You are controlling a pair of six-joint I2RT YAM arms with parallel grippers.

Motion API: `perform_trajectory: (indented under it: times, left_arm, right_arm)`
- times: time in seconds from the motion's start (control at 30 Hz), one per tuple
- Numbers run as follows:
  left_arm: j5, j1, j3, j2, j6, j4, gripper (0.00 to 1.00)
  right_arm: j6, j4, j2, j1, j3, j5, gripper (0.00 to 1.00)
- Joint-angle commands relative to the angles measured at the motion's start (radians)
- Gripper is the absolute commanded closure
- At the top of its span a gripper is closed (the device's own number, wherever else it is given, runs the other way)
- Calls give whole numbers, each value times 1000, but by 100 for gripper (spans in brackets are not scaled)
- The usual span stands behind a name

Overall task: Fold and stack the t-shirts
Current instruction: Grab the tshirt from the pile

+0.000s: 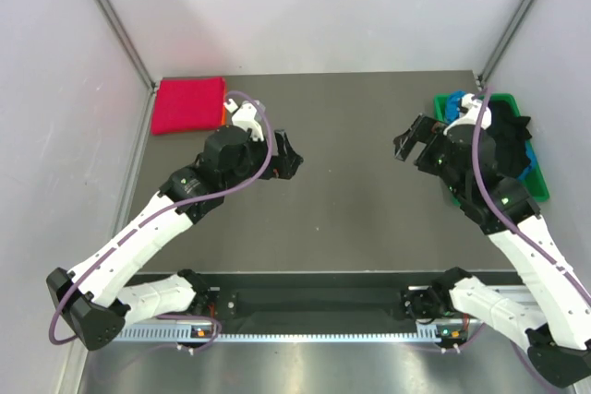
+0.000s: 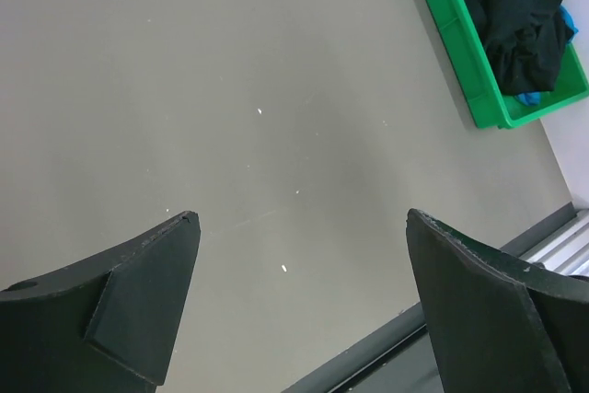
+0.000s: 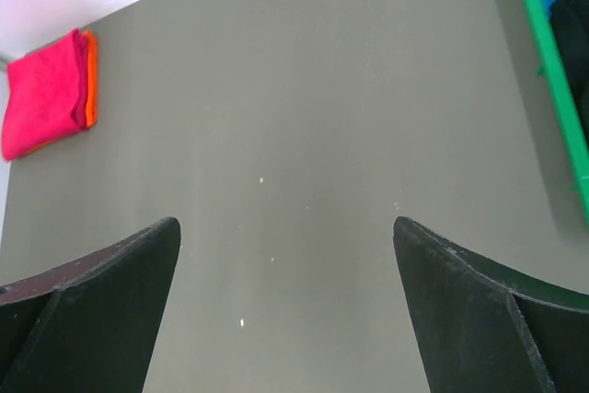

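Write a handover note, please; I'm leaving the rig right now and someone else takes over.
Left gripper: open, empty, over bare table.
Right gripper: open, empty, beside the crate.
Done: magenta shirt folded on top of the orange shirt, far left corner.
Left: black shirt and blue shirts lie crumpled in the crate; fold each and stack it on the magenta shirt.

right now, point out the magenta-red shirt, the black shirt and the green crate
magenta-red shirt [image 1: 189, 105]: top view, middle of its folded top
black shirt [image 2: 515, 16]: left wrist view, middle of the bunched cloth
green crate [image 2: 457, 39]: left wrist view, its long side wall
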Motion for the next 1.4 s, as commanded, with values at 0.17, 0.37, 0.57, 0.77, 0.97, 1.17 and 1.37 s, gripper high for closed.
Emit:
perform_trajectory:
  times: [0.17, 0.37, 0.57, 0.77, 0.97, 1.17, 1.37]
  left_arm:
    - [22, 1, 9, -34, 25, -6, 2]
    - [28, 1, 5, -57, 22, -15, 4]
    - [25, 2, -14, -64, 33, -37, 5]
    - [2, 2, 1, -32, 33, -63, 5]
    - [44, 1, 11, 2, 39, -52, 8]
    - [45, 1, 61, 43, -2, -73, 12]
    - [98, 1, 25, 32, -42, -31, 17]
  right_arm:
    - [-5, -24, 79, 7, 21, 276, 0]
    - [26, -98, 307, -238, 148, 341, 0]
    - [18, 40, 471, -539, 103, 224, 2]
    - [10, 143, 637, -715, 90, 120, 15]
    - [0, 258, 761, -817, 96, 101, 17]
    - [-19, 325, 861, -864, 119, 0, 41]
    - [-100, 263, 854, -864, 186, -48, 100]
